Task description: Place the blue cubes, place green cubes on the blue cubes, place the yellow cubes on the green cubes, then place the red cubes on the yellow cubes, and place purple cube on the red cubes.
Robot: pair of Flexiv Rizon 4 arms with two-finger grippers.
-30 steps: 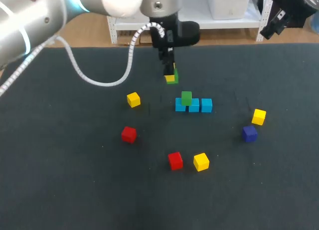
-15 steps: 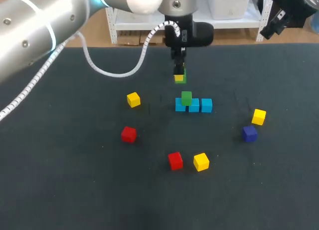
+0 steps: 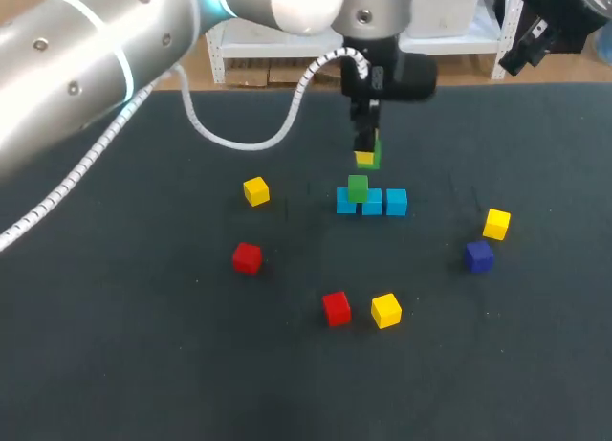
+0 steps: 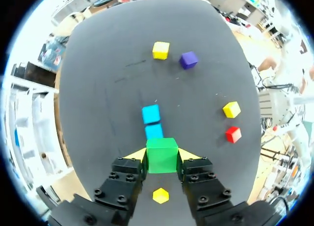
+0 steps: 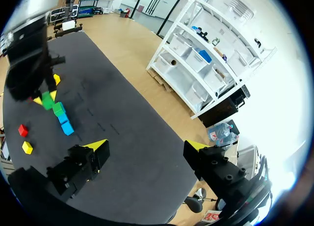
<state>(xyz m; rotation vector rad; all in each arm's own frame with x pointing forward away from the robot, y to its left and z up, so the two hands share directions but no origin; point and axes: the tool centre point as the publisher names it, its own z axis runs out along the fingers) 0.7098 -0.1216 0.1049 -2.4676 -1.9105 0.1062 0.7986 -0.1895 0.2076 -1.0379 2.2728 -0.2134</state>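
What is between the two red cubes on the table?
Nothing. In the head view, only bare black table lies between the left red cube and the nearer red cube.

Table point(image 3: 134, 364): dark charcoal top, matte, looks like a fabric or mat covering, takes up most of the head view. Far edge runs straight across. A few faint short marks point(image 3: 287, 208) around mid-table. The left wrist view shows them as thin dark scratches point(image 4: 131, 64). Tiny pale specks scattered.

A robotics lab: a silver, cable-wrapped robot arm point(image 3: 86, 68) hangs over a dark-matted desk point(image 3: 143, 364) scattered with small coloured cubes point(image 3: 337, 308).
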